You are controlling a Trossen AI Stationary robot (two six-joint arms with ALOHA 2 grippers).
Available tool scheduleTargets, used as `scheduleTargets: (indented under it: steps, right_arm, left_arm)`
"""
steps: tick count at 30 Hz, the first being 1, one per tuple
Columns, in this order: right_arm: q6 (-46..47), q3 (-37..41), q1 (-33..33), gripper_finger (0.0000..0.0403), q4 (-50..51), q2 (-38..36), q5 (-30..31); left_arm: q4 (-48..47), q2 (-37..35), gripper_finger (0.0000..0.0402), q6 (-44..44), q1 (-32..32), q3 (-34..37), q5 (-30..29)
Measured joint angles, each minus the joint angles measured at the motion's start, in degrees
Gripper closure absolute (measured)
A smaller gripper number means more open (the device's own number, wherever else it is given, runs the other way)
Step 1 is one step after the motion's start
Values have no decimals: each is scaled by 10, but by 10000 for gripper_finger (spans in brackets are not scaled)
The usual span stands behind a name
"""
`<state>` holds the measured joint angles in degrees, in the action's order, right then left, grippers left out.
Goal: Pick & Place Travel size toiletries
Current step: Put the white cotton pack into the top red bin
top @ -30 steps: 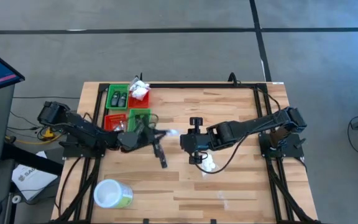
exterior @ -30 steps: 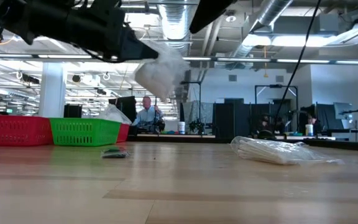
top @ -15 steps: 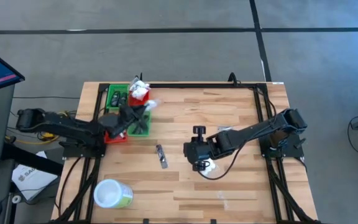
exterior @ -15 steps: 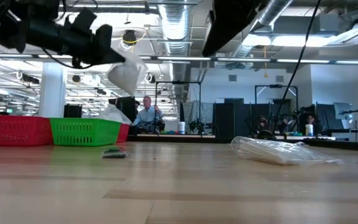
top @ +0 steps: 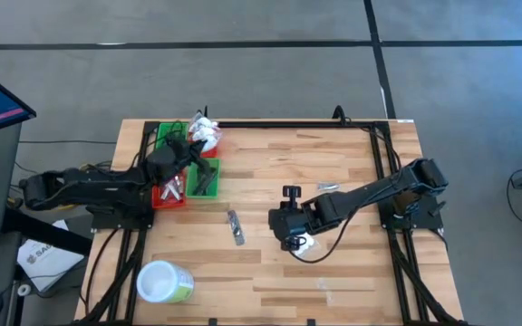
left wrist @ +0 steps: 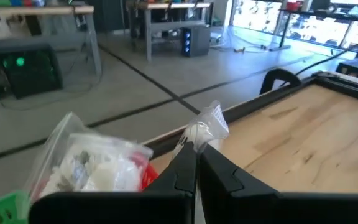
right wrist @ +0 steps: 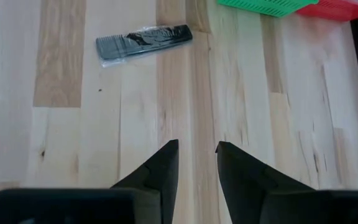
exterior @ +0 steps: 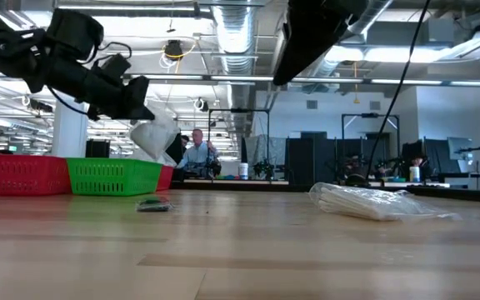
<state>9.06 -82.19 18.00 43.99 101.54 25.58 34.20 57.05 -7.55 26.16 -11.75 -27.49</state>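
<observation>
The left gripper [top: 181, 152] hung over the bins at the table's far left corner, its fingers [left wrist: 185, 169] pinched together on a clear crinkly packet [left wrist: 205, 127]; the low view showed that packet [exterior: 154, 137] held in the air above the green bin [exterior: 112, 176]. Under the gripper, the high view showed a green bin [top: 204, 177] with a dark item inside, a red bin [top: 169, 187] beside it holding pale pieces too small to identify, a second green bin [top: 164, 142] behind with dark bottles, and a red one [top: 205, 134] piled with white packets. The left wrist view caught that pile [left wrist: 92, 163] in its red bin, close up at the table edge, with a corner of a green bin and the held packet. The right gripper [top: 291, 237] was well above the middle of the table [top: 333, 272], fingers [right wrist: 160, 168] apart with bare wood between them. Its wrist view showed a black comb in a clear sleeve [right wrist: 143, 41] lying flat ahead, well short of the bins' corners; the same comb [top: 235, 226] showed small in the high view, between the two grippers. A white packet [top: 304, 242] peeked out beside the right gripper, and the low view gave it plainly as a flat crinkly bag [exterior: 370, 202] on the wood. Another small packet [top: 326, 187] lay farther back. Only the high view showed the white-lidded tub [top: 163, 282] at the near left; only the low view showed a seated person [exterior: 197, 154] in the room behind.
</observation>
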Motion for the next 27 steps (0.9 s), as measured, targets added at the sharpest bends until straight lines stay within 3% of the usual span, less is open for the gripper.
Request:
scheduleTargets:
  steps: [5,16,27]
  right_arm:
    - [-2,0,0,301,1,0,0]
    - [-4,0,-1,301,1,0,0]
    - [-4,0,-2,301,-1,0,0]
  left_arm:
    - [-13,4,401,-8,51,0,63]
    - [-25,76,401,-18,127,0,113]
    - [22,122,401,10,176,0,166]
